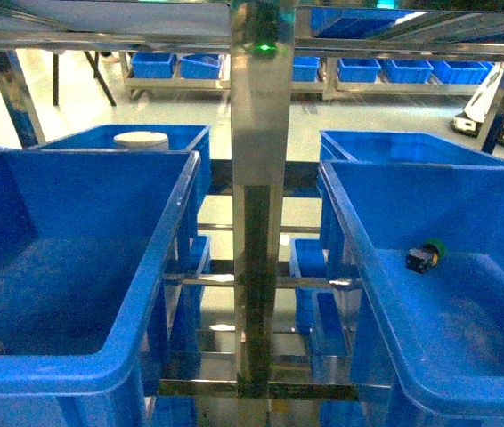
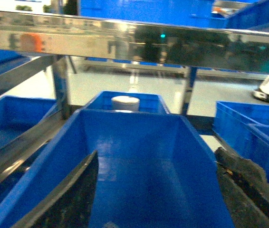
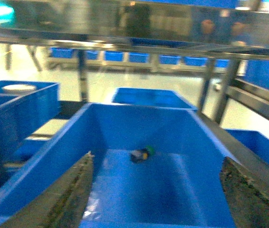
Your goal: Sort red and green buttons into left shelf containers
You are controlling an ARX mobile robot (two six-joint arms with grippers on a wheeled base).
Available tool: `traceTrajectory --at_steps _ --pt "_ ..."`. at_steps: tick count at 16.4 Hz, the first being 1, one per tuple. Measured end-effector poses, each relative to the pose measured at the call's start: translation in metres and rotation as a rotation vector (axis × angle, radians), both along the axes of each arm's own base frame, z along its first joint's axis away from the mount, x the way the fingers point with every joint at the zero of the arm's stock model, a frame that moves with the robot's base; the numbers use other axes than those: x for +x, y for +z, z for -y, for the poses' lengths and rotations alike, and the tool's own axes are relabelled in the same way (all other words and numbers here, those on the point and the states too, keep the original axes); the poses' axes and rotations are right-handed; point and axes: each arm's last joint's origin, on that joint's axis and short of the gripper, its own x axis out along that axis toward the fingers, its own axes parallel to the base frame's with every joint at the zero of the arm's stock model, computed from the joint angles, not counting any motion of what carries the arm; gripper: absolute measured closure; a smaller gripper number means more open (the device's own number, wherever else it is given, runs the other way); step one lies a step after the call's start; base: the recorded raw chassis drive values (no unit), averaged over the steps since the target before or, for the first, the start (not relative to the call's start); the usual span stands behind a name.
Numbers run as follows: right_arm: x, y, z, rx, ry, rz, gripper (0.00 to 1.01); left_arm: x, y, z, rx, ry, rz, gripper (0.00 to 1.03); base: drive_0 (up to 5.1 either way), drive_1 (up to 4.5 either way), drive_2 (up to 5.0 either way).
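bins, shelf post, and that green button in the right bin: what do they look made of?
Left bin: looks like moulded blue plastic, smooth walls, thick rolled rim, soft sheen.
Shelf post: metal, probably stainless or polished steel; it shows mirror-like reflections.
Green button: dark blocky body with a green cap, likely plastic; too small to tell the finish.
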Motion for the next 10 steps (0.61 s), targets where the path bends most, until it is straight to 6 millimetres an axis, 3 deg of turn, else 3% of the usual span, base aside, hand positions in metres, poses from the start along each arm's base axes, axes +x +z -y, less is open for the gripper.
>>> traceTrajectory --at_steps 3,7,8,10 --pt "0.001 -0.006 -0.001 0.021 0.012 -0.019 0.57 -0.011 -0.014 0.014 0.049 -0.055 -0.001 0.64 0.0 0.0 0.0" --pt "0.001 -0.014 -0.001 0.024 0.012 -0.015 0.94 -0.011 -0.022 0.013 0.051 -0.033 -0.007 1.0 0.0 0.0 0.0" --pt "0.0 -0.014 -0.001 0.025 0.012 -0.01 0.99 -0.011 -0.025 0.013 0.051 -0.031 -0.01 1.01 0.0 0.0 0.0" --pt "0.0 -0.014 -0.001 0.025 0.012 -0.011 0.99 -0.011 -0.028 0.013 0.052 -0.03 -0.002 1.01 0.0 0.0 0.0"
